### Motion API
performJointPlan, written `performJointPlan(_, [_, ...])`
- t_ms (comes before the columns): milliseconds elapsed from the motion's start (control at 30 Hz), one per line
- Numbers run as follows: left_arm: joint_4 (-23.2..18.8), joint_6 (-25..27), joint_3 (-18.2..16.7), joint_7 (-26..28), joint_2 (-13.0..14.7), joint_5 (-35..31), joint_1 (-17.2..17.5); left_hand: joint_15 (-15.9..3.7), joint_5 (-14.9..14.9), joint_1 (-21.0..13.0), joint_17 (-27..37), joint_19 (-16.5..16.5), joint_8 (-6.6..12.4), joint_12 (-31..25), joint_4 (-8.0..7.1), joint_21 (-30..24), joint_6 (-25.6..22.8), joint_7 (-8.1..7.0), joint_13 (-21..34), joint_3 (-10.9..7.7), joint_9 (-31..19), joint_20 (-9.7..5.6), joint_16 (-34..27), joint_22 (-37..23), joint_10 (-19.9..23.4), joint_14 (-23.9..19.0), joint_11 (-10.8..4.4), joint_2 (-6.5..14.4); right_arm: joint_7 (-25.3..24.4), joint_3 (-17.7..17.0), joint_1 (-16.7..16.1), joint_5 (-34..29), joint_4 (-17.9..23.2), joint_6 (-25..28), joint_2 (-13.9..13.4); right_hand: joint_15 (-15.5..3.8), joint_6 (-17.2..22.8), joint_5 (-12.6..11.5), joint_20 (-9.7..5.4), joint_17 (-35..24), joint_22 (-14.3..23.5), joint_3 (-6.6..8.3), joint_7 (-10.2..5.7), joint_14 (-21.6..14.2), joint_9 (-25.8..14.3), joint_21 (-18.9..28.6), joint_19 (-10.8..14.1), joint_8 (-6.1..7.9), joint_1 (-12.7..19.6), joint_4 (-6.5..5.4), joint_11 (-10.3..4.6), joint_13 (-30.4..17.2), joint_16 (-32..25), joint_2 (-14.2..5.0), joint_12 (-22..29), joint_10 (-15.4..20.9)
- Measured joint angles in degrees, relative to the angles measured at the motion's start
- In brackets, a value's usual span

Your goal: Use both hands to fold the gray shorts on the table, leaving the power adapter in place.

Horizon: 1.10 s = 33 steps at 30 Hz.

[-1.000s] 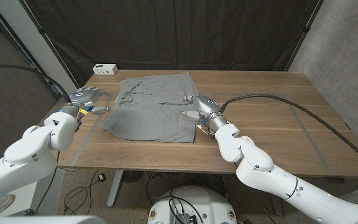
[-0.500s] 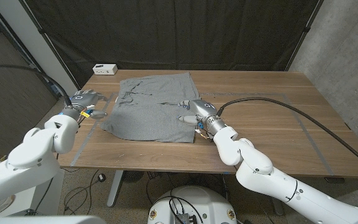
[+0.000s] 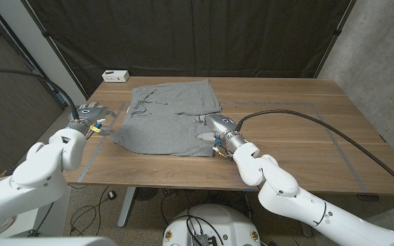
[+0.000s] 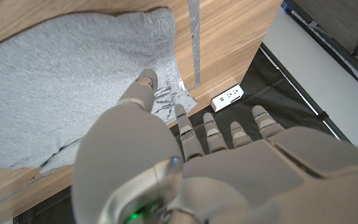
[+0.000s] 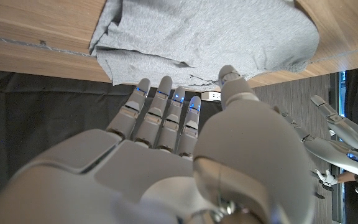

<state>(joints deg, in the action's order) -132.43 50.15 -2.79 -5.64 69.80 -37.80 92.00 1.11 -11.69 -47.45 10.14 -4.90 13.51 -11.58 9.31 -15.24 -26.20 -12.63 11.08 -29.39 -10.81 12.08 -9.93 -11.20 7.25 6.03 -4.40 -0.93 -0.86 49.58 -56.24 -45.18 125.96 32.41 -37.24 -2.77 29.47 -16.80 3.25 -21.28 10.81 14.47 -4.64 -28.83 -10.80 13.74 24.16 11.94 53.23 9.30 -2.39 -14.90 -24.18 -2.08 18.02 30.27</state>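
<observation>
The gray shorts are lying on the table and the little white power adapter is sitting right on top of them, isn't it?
Not quite. The gray shorts do lie on the table, but the white power adapter is not on top of them. In the head view it sits on the bare wood at the table's far left corner, apart from the shorts.

Both hands (image 3: 91,113) (image 3: 211,126) empty, fingers (image 5: 166,115) apart.

Lab test bay — black curtains (image 3: 183,34), concrete wall (image 3: 382,61).
</observation>
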Motion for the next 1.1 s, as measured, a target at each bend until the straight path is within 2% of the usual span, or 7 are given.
performJointPlan(100, [0.0,1.0,0.0,-0.2,0.0,0.0,0.0,-0.20,0.0,-0.3,-0.3,0.0,0.00,0.0,-0.06,0.0,-1.3,0.11,0.0,0.21,-0.2,0.00,0.0,0.0,0.0,0.2,0.00,0.2,0.0,0.1,-0.3,0.0,0.2,0.0,0.1,-0.01,0.0,0.0,0.00,-0.4,0.0,-0.47,0.00,0.0,0.0,0.0,0.0,0.00,-0.2,-0.47,0.01,-0.2,-0.2,0.23,0.2,0.0])
performJointPlan(133, [-0.3,1.6,1.0,-0.3,1.0,0.0,0.1,-0.20,0.0,-0.3,-0.3,0.0,0.00,0.0,-0.09,0.0,-1.4,0.05,0.0,0.24,-0.3,0.00,0.0,0.0,0.0,0.2,0.00,0.2,0.6,0.2,-0.4,-0.4,0.2,0.2,0.1,-0.01,0.0,0.0,0.00,-0.6,0.0,-0.47,0.00,0.0,0.0,-0.3,0.0,0.00,-0.3,-0.47,0.01,-0.1,-0.2,0.28,0.2,0.0])
performJointPlan(400, [-0.8,5.9,4.4,-0.4,3.7,-0.2,-0.4,-0.28,-0.4,-1.5,-0.3,0.0,0.00,0.0,-0.20,0.2,-2.0,0.05,0.0,0.80,-0.3,0.00,0.0,0.0,-1.1,0.9,0.12,0.0,2.5,1.2,-1.0,-2.2,0.6,1.4,0.5,0.07,0.0,-0.4,-0.20,-1.3,0.0,-0.68,-0.01,0.6,-0.3,-0.4,-0.2,-0.30,0.5,-0.26,-0.32,-0.4,-0.7,1.01,0.2,-0.3])
performJointPlan(467, [-1.0,7.6,5.6,-0.1,4.9,-0.2,-0.6,-0.31,-0.4,-1.8,-0.3,0.0,0.00,0.0,-0.25,0.2,-2.0,0.05,0.0,0.85,-0.3,0.00,0.0,0.0,-1.4,1.3,0.01,0.2,2.8,1.4,-1.2,-2.6,0.6,1.6,0.6,0.00,-0.3,-0.4,-0.40,-1.5,0.0,-0.68,-0.30,0.6,-0.3,-0.4,-0.4,-0.30,1.2,-0.26,-0.59,-0.4,-0.7,0.34,0.2,-0.6])
performJointPlan(633, [-1.2,9.9,7.5,1.4,6.5,0.5,-0.9,-0.30,-0.4,-2.3,-0.3,0.0,-0.45,0.0,-0.09,0.2,-2.0,0.05,0.0,1.16,-0.3,-0.01,0.0,0.0,-1.7,1.3,0.31,0.1,3.6,1.8,-1.6,-3.5,0.6,2.3,1.0,0.01,-0.3,-0.8,-0.40,-2.0,0.0,-0.90,-0.30,0.6,-0.3,-0.4,-0.4,-0.30,2.0,-0.03,-0.59,-0.7,-0.7,0.10,0.2,-0.6])
performJointPlan(800, [-0.9,11.4,9.4,5.3,8.0,1.9,-0.8,-0.30,-0.4,-2.7,-0.3,0.0,-1.03,0.0,-0.23,0.2,-1.4,-0.06,0.0,1.55,-0.1,-0.01,0.0,0.0,-1.7,1.3,0.31,0.3,4.0,2.1,-2.1,-4.1,0.5,2.4,1.1,0.31,0.0,-0.8,-0.40,-2.5,0.0,-1.15,-0.62,0.9,-0.3,-0.4,-0.4,-0.29,2.3,-0.28,-0.80,-0.8,-1.1,0.41,0.8,-0.8])
performJointPlan(1100, [1.4,11.1,12.0,13.6,8.1,4.0,-0.4,-0.61,-0.4,-3.6,-0.3,1.2,-1.44,0.0,-0.29,0.4,-0.9,-0.14,0.0,2.21,-0.1,-0.82,-0.3,0.0,-2.0,1.6,0.09,0.5,4.3,2.4,-2.6,-4.8,-0.3,2.5,1.2,0.31,0.3,-1.2,-0.70,-3.1,0.0,-1.59,-0.91,0.9,-0.3,-0.4,-0.1,-0.29,3.4,-0.30,-1.11,-1.0,-1.6,-0.04,1.3,-0.5])
